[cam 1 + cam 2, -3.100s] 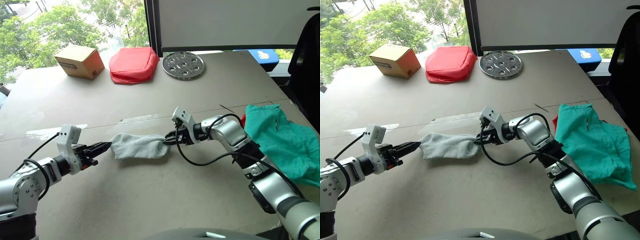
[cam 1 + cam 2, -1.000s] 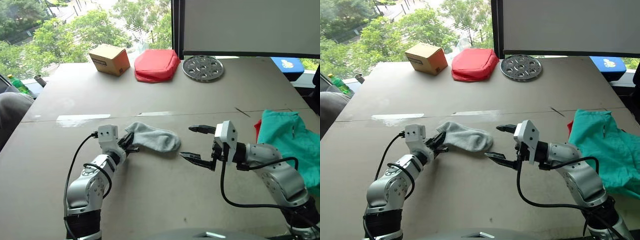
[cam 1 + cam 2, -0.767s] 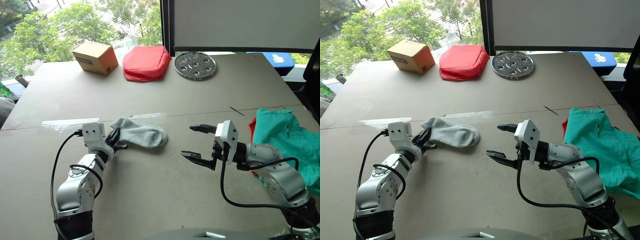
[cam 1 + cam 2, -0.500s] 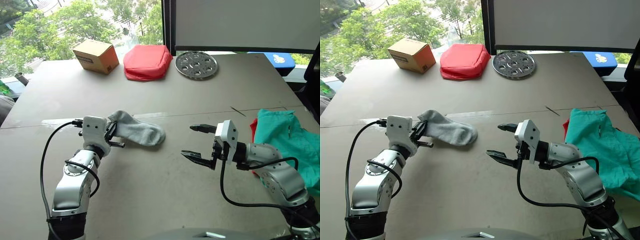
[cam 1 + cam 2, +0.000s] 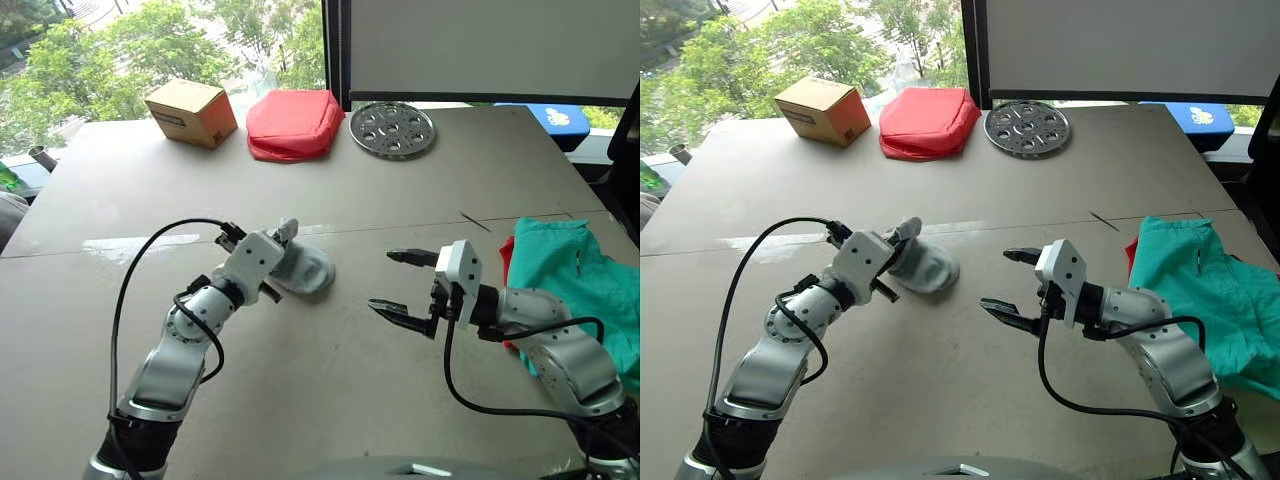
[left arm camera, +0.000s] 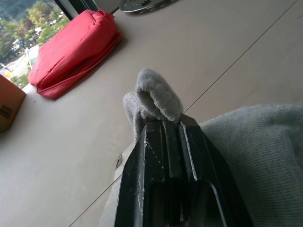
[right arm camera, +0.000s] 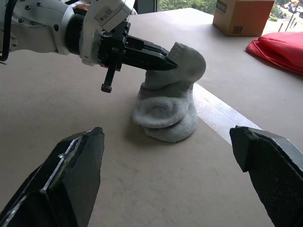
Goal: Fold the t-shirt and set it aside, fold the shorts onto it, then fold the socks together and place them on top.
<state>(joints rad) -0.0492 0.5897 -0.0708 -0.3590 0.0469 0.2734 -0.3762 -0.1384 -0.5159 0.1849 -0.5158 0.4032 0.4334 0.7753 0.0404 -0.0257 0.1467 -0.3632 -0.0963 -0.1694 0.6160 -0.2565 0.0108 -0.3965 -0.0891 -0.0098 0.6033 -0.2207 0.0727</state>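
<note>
The light grey socks (image 5: 303,270) lie near the table's middle, doubled over on themselves. My left gripper (image 5: 283,236) is shut on their cuff end (image 6: 154,97), holding it lifted above the toe end. In the right wrist view the socks (image 7: 168,106) stand as a folded mound under the left gripper (image 7: 163,61). My right gripper (image 5: 382,281) hovers open a short way to the right of the socks, holding nothing. The teal-green shorts (image 5: 580,290) lie folded at the right edge. A red strip of the t-shirt (image 5: 508,262) peeks from under them.
Along the far edge stand a cardboard box (image 5: 190,112), a salmon-red padded pouch (image 5: 292,122) and a round perforated metal plate (image 5: 392,128). A blue object (image 5: 558,115) sits beyond the far right corner. A seam crosses the table (image 5: 420,190) just behind the socks.
My left gripper has swung the socks' cuff end up and rightward over the toe end, doubling them. The right gripper has opened, let go of the socks and moved up and away.
</note>
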